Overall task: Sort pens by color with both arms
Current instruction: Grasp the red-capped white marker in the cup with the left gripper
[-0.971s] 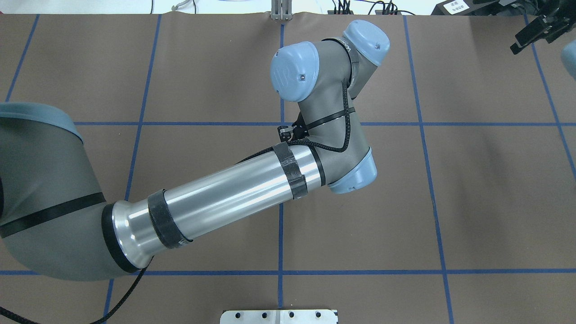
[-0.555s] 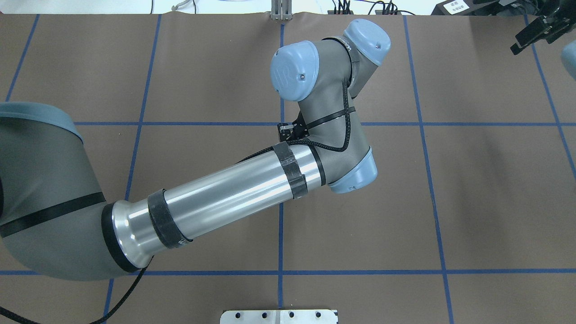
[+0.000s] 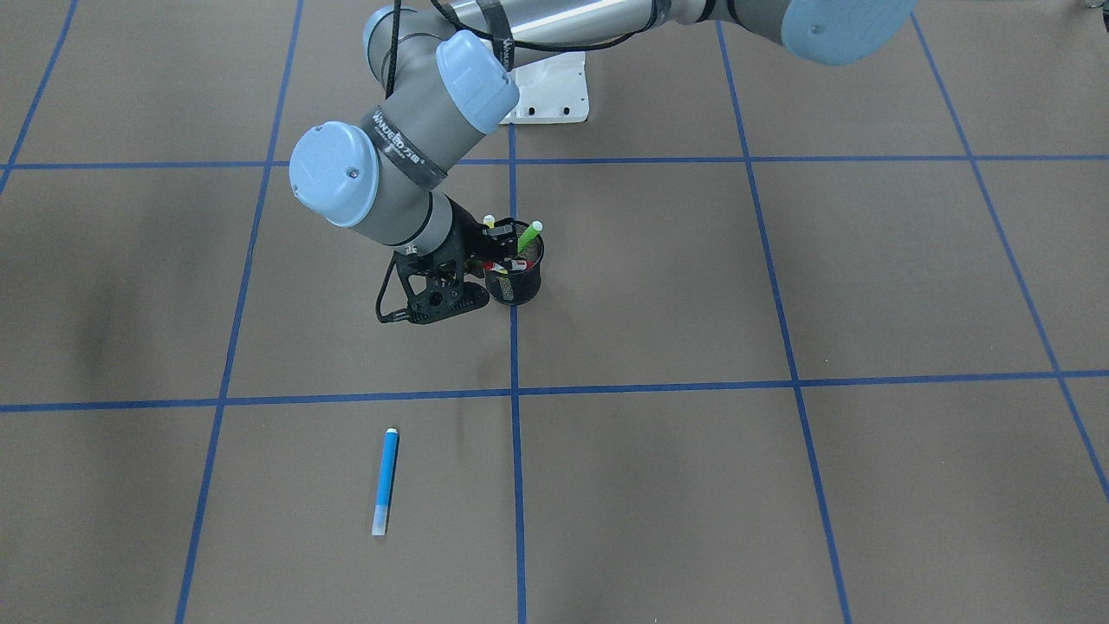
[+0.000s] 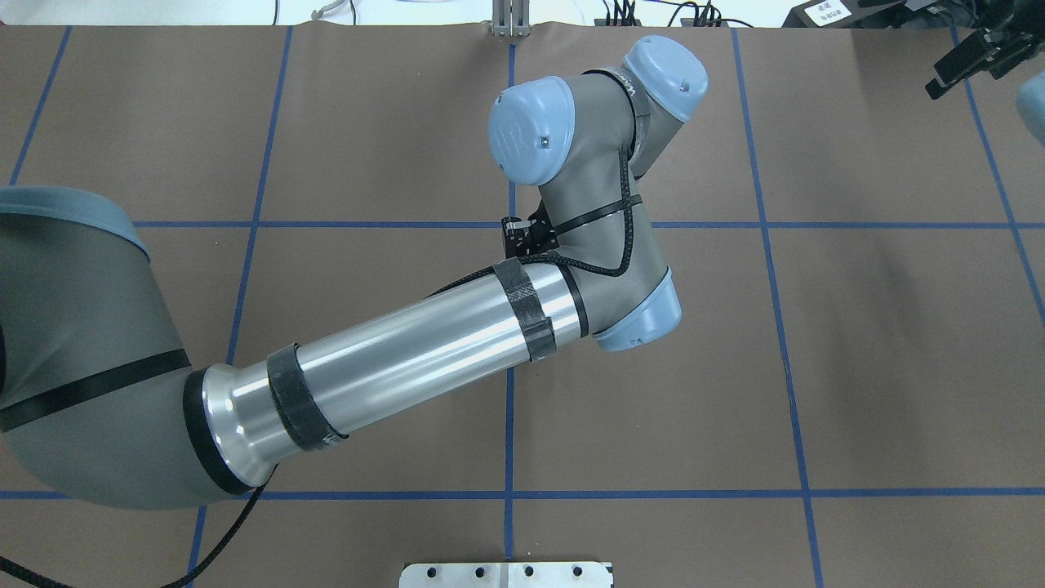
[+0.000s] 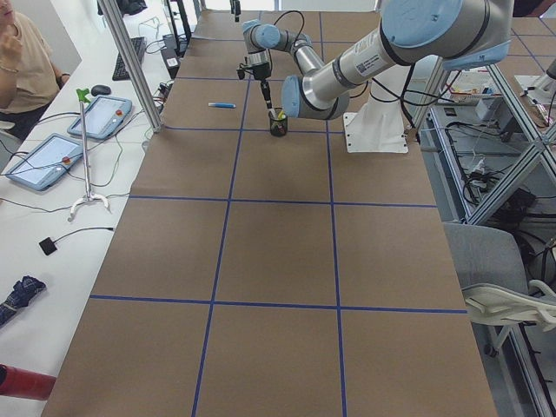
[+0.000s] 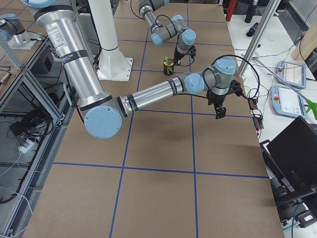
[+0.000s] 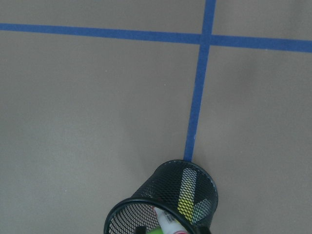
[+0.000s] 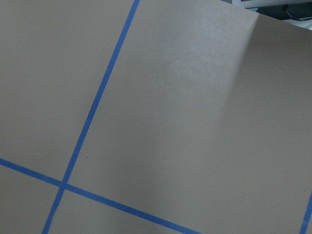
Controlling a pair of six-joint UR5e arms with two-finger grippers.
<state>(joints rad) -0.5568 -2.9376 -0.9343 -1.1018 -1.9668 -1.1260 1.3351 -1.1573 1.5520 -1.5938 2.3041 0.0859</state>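
since a second ago the left arm's [image 4: 392,359] wrist has turned a touch, its upper blue cap sliding slightly toward the overhead view's left, while the right gripper [image 6: 219,115] hangs where it was, well apart over bare table [image 3: 780,277]. its jaws are too small to judge. the left gripper [image 3: 498,247] sits at the mouth of the black mesh cup [image 3: 515,290], and i cannot tell whether it grips anything. the blue pen [image 3: 385,481] lies flat near the operators' side, its long axis almost straight toward the robot and its pale cap end pointing away from it. in the cup the green pen [image 3: 527,236] leans up and outward, the yellow pen [image 3: 489,222] shows only its tip, and the white-barrelled pen [image 7: 165,222] slants inside. a black band [image 3: 400,147] on the wrist carries white lettering, not surely readable.
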